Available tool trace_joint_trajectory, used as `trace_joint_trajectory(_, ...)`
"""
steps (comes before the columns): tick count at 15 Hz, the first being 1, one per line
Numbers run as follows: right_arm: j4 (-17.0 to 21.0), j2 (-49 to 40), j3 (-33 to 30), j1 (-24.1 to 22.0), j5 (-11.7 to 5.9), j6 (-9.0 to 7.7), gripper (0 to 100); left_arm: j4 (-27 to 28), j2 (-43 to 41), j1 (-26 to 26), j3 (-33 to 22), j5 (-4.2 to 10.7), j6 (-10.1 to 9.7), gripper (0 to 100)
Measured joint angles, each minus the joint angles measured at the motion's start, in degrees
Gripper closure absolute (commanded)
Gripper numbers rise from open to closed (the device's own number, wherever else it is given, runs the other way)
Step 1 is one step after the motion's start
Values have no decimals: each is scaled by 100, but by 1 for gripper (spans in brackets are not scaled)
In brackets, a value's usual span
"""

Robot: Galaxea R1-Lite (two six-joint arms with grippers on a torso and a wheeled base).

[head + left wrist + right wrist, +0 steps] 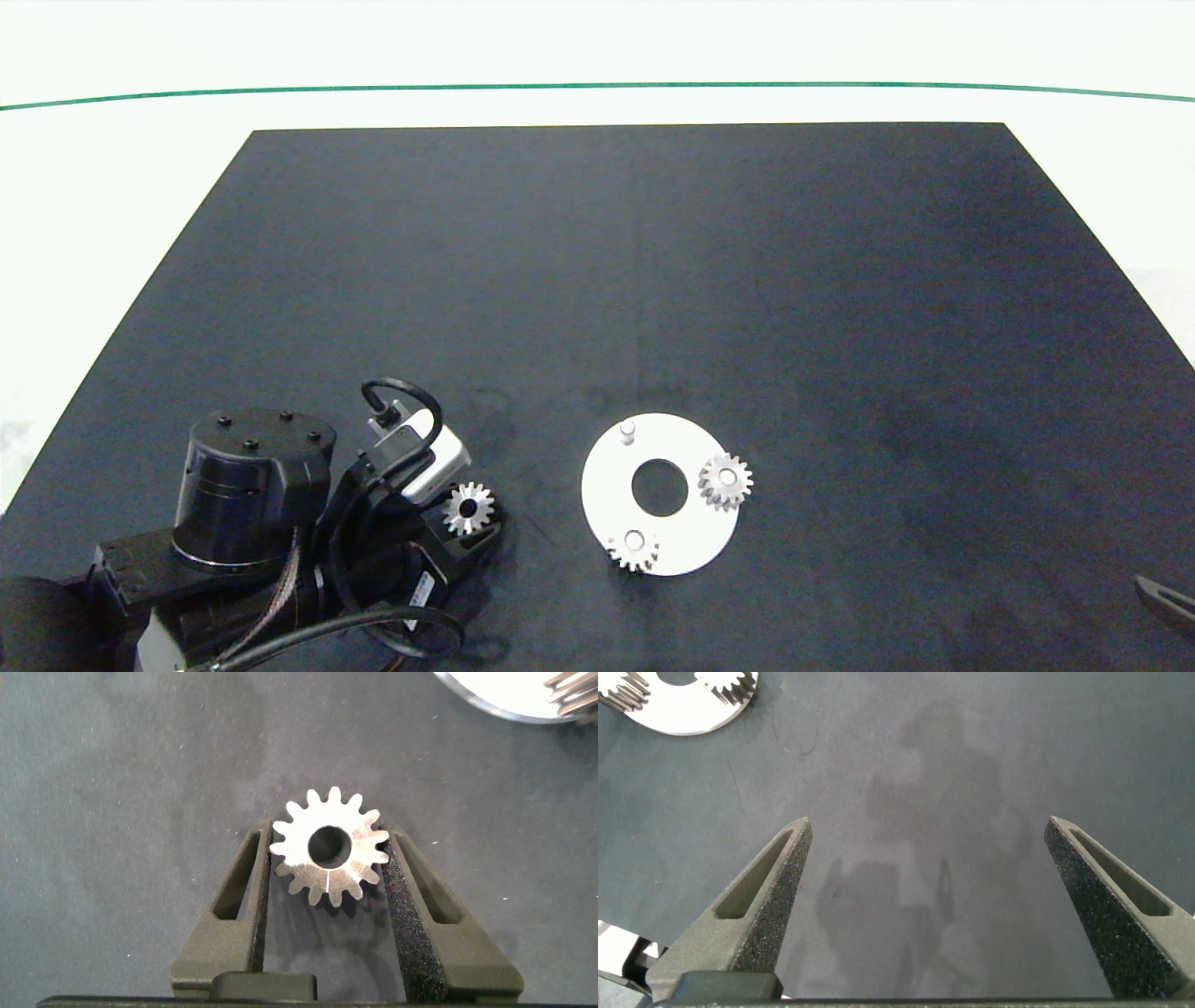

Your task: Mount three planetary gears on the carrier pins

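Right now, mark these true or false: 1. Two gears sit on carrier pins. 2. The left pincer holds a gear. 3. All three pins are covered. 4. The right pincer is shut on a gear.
1. True: two planetary gears sit on the white disc.
2. True: the left pincer clamps the third gear.
3. False: one carrier pin stands bare.
4. False: the right pincer is open, holding nothing, over the black mat.

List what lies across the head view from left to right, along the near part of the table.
Left arm → left pincer holding a planetary gear → white disc with two gears seated and one bare carrier pin → right pincer tip at the right edge.
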Motion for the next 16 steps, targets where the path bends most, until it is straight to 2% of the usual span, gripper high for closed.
trace_joint_trajectory(4,0,-10,0,0,0,1,0,2,-28,-48,-135,2,-28,100)
trace_joint_trajectory(5,0,-16,-7,0,-2,1,0,28,-24,-102,-218,9,-91,100)
trace_joint_trajectory(8,0,-40,-10,-2,0,1,0,163,49,-447,-775,55,-216,100)
trace_joint_trajectory(11,2,-106,-11,-7,-2,1,0,929,177,-742,-1542,385,-199,100)
trace_joint_trajectory(13,2,-149,-33,-13,-5,0,0,1456,297,-946,-2124,556,-144,100)
trace_joint_trajectory(15,0,-173,-46,-18,-6,0,0,1657,512,-1075,-2614,763,178,100)
trace_joint_trajectory(16,2,-180,-55,-20,-9,0,0,1668,610,-1134,-2788,816,236,100)
